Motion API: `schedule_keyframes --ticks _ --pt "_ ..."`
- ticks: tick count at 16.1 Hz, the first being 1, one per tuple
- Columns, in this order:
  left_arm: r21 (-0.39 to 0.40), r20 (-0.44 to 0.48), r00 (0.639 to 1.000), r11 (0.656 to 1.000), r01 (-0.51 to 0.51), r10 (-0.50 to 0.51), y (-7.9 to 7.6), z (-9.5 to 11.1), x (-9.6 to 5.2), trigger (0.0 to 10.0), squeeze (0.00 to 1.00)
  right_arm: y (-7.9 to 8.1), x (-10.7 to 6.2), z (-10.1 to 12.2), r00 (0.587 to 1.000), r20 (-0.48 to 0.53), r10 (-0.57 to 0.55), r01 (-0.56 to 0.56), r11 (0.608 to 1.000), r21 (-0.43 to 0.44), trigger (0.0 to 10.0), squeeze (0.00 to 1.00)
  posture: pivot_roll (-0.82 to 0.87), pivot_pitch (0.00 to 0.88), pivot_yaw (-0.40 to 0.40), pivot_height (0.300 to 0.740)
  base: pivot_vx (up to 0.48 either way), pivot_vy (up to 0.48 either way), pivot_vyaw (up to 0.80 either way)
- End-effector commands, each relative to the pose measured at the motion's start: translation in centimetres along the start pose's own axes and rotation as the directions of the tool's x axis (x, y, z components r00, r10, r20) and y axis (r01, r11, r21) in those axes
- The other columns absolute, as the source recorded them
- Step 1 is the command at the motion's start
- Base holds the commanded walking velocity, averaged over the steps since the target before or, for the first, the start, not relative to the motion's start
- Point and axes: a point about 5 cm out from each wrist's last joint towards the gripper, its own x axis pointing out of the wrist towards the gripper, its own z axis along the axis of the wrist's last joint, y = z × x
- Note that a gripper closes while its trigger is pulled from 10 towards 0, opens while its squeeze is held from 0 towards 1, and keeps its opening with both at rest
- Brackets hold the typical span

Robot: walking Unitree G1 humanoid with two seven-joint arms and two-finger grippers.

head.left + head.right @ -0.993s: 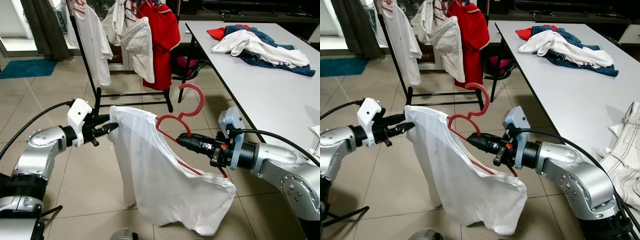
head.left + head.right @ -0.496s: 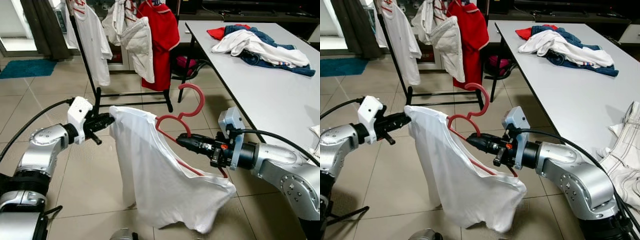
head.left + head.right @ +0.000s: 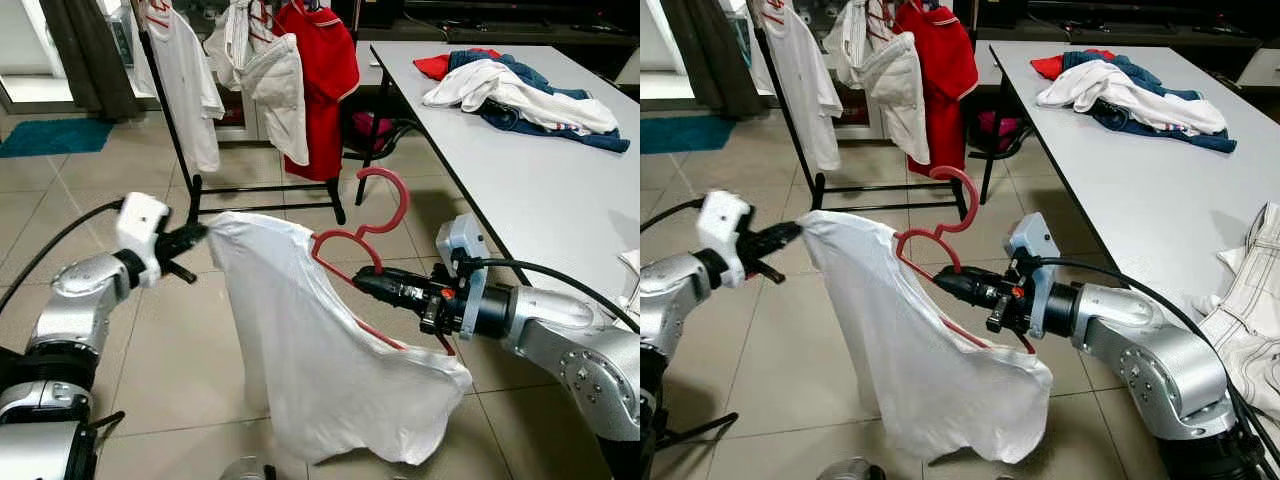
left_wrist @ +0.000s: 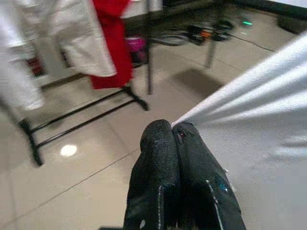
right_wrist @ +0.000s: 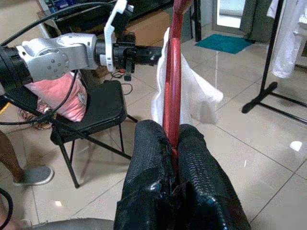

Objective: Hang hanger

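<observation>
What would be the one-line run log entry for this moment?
left gripper: shut on white shirt edge | right gripper: shut on red hanger inside shirt | clothes rack: ahead, hanger not yet hung

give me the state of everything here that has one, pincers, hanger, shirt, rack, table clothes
left pincer: shut on the white shirt's edge, holding it out taut
right pincer: shut on the red hanger
red hanger: held hook-up, partly inside the shirt, not on the rack
white shirt: half on the hanger, draping toward the floor
clothes rack: upright, garments hanging on it
clothes pile: heaped, unfolded, on the table
</observation>
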Motion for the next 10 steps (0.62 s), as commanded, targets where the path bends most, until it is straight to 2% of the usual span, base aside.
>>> schedule_keyframes --ticks 1,3,6,10 --pt "-0.042 0.012 0.997 0.996 -0.074 0.074 0.7 0.1 -0.2 0.0 0.0 -0.1 0.0 0.3 1.0 0.011 -0.011 0.011 1.0 -0.013 10.0 0.0 -0.04 0.0 0.002 0.74 0.0 0.0 0.0" --pt "-0.102 0.012 0.983 0.978 -0.179 0.182 1.6 -0.3 -0.7 0.0 0.0 -0.2 0.0 0.3 1.0 0.018 -0.026 0.026 1.0 -0.008 10.0 0.0 -0.04 0.0 0.002 0.74 0.0 0.0 0.0" --pt "-0.171 -0.028 0.939 0.924 -0.343 0.343 3.0 -1.2 -1.5 0.0 0.0 -0.6 0.1 0.3 0.999 0.023 -0.049 0.049 0.999 -0.002 10.0 0.0 -0.04 0.0 0.002 0.74 0.0 0.0 0.0" --pt "-0.16 -0.082 0.913 0.899 -0.407 0.399 3.2 -1.7 -1.4 0.0 0.0 -0.7 0.0 0.2 0.998 0.024 -0.062 0.062 0.998 0.002 10.0 0.0 -0.04 0.0 0.006 0.74 0.0 0.0 0.0"
